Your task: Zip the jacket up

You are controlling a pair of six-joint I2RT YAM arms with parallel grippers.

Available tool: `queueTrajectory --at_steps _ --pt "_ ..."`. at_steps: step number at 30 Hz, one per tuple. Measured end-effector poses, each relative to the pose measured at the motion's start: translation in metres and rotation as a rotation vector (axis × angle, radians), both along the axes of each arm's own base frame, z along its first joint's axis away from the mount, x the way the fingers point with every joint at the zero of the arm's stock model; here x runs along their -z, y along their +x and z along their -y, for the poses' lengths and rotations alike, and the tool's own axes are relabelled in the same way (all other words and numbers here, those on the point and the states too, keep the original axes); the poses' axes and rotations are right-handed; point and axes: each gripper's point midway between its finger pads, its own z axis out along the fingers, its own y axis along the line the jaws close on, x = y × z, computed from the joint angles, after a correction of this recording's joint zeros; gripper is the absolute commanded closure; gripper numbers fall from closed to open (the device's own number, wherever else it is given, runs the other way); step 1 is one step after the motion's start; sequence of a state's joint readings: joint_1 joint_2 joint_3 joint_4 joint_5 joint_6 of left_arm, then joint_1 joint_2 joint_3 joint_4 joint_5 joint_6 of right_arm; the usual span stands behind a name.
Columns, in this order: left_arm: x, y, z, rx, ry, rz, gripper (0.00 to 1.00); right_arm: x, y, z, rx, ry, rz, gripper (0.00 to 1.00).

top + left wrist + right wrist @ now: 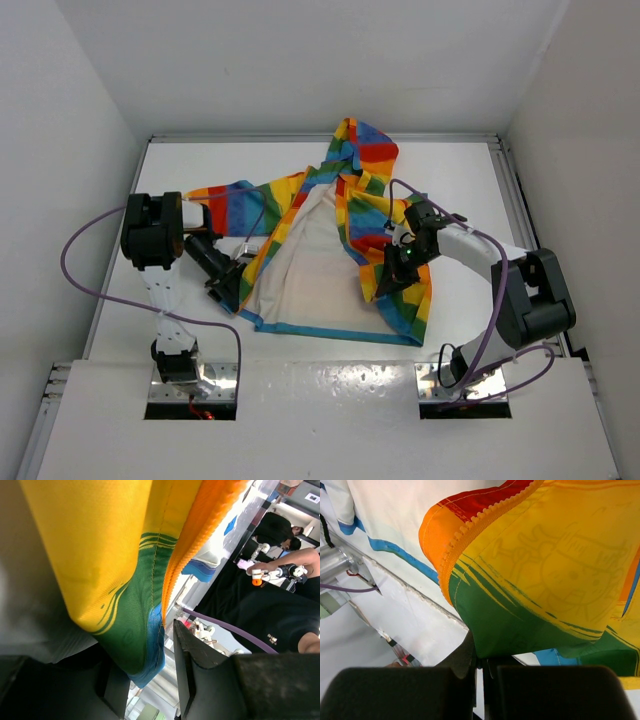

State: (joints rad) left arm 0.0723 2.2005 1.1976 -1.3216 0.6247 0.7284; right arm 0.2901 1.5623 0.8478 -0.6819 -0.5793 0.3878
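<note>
The rainbow-striped jacket (305, 255) lies open on the white table, cream lining up, hood toward the back. My left gripper (228, 283) is at the bottom corner of the jacket's left front edge. In the left wrist view (150, 655) its jaws are apart, with the green and blue hem (135, 640) and the orange zipper tape (185, 550) hanging between them. The fabric rests against one finger, with a gap to the other. My right gripper (397, 262) is shut on the folded-over right front panel, pinching green fabric (510, 625) beside the orange zipper teeth (470, 530).
The table (200, 170) has white walls at the back and both sides. Purple cables (85, 240) loop off each arm. A white panel (330, 390) covers the near edge round the arm bases. People sit beyond the table in the left wrist view (270, 600).
</note>
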Motion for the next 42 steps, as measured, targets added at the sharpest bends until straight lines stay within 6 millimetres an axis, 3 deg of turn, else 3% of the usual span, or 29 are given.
queueTrajectory --at_steps 16,21,38,42 --pt "0.0 0.013 -0.001 -0.005 0.003 -0.002 0.58 0.0 0.0 0.0 -0.003 0.0 0.002 1.0" --pt "-0.002 0.016 -0.002 -0.022 -0.009 -0.001 0.52 0.0 0.0 0.0 -0.004 0.001 0.002 1.0" --pt "-0.003 0.019 -0.016 -0.049 -0.016 0.003 0.52 0.0 0.0 0.0 -0.003 0.001 0.002 1.0" --pt "-0.001 0.019 -0.019 -0.049 -0.007 0.004 0.59 0.0 0.0 0.0 -0.003 0.001 0.003 1.0"
